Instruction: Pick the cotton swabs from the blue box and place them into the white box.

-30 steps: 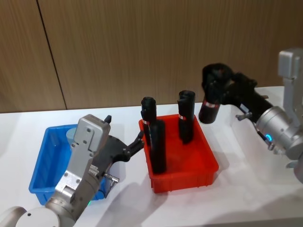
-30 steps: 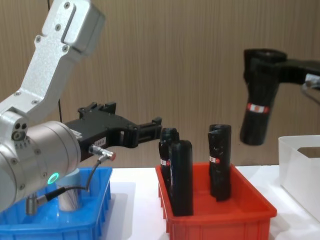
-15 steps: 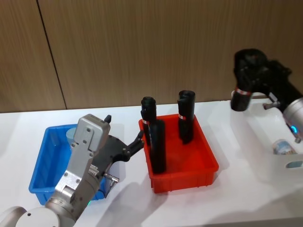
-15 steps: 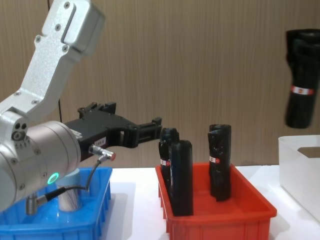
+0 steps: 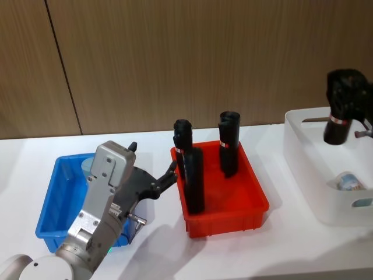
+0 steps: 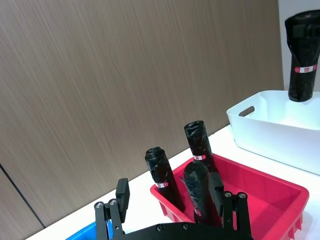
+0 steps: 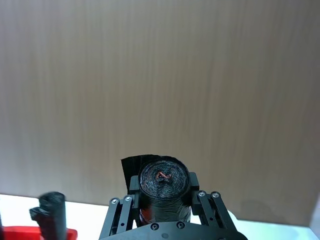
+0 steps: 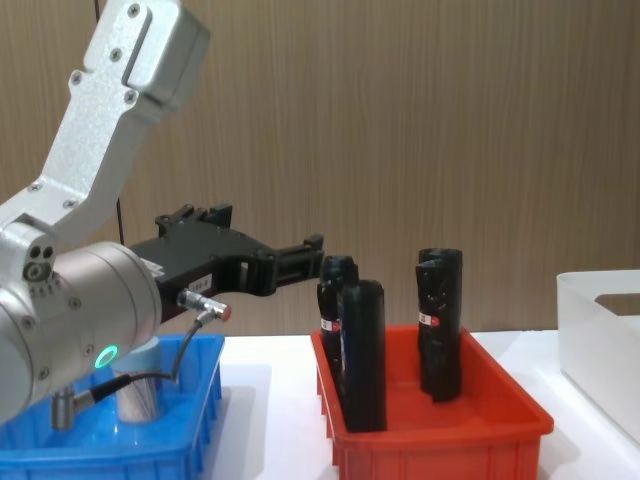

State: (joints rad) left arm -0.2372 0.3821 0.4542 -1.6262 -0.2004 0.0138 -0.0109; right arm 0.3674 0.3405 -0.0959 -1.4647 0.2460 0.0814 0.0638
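Presently, the right gripper is pinching a black cylinder with a red-and-white band, holding it upright in the air above the white box, which is standing at the right end of the desk. One jar of cotton swabs is lying inside the white box, by its near wall. The left gripper is hanging idle over the gap between the blue box and the red bin, its fingers spread apart and gripping nothing. The blue box is sitting toward the left end of the desk; a second jar of cotton swabs, with a pale lid, is standing upright in it toward its far right corner, largely hidden by the left arm. The red bin is resting at the middle of the desk, between the two boxes. Three more black cylinders are standing upright in it: one at the far left corner, one just in front of it along the left wall, and one toward the far right.
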